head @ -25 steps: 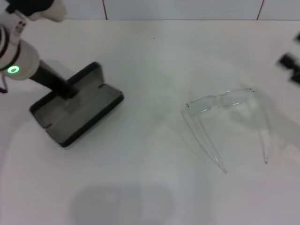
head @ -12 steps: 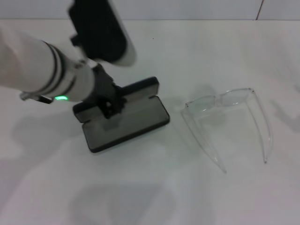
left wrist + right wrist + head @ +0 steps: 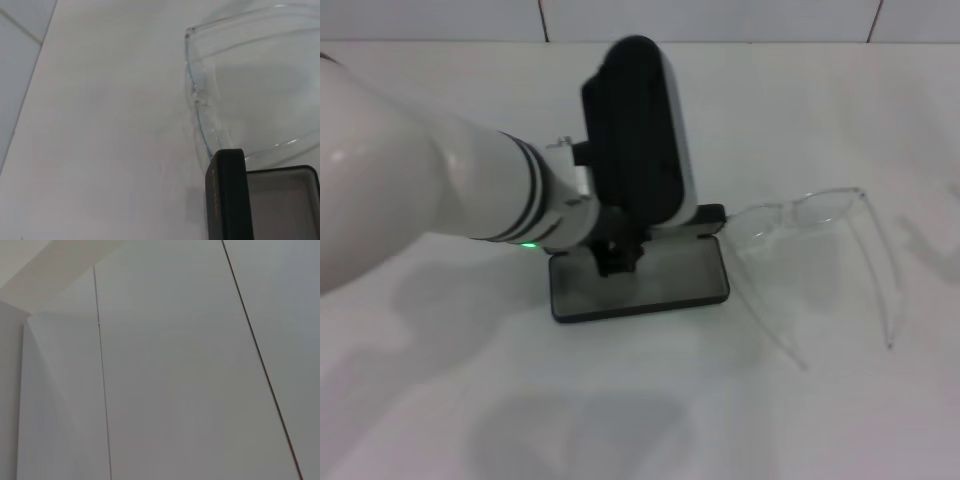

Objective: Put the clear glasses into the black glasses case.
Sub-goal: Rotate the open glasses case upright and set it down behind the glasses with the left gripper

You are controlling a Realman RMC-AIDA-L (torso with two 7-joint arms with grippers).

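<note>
I have the black glasses case (image 3: pixel 640 285) as my landmark, sitting open on the white table (image 3: pixel 620 420), grey-lined tray flat, lid standing up at the far edge. From the left wrist view the case (image 3: pixel 227 195) shows the lid's edge with small orange lettering and a corner of the grey tray.

My left gripper (image 3: pixel 617 258) is right on the case, dark fingers down at the tray's far edge where the lid meets it, the arm's white forearm coming in from the case's left side and its black wrist housing hanging above the lid. The fingers look pinched on the case at the lid area, but the housing hides most of the contact, so I can't confirm exactly what part they grip.

The clear glasses (image 3: pixel 810 215) lie on the table just to the right of the case, not in it. Lens front sits at the far side, near the case's far-right corner; the 2 thin arms run toward me, the nearer arm passing just beside the case's right edge. I can't tell if that arm touches the case. In the left wrist view the glasses (image 3: pixel 200 100) show the lens front curving close beside the lid's end, table shadow beneath.

My right gripper is not visible in any view; the right wrist view shows only pale wall panels (image 3: pixel 175 380) with thin seams.
</note>
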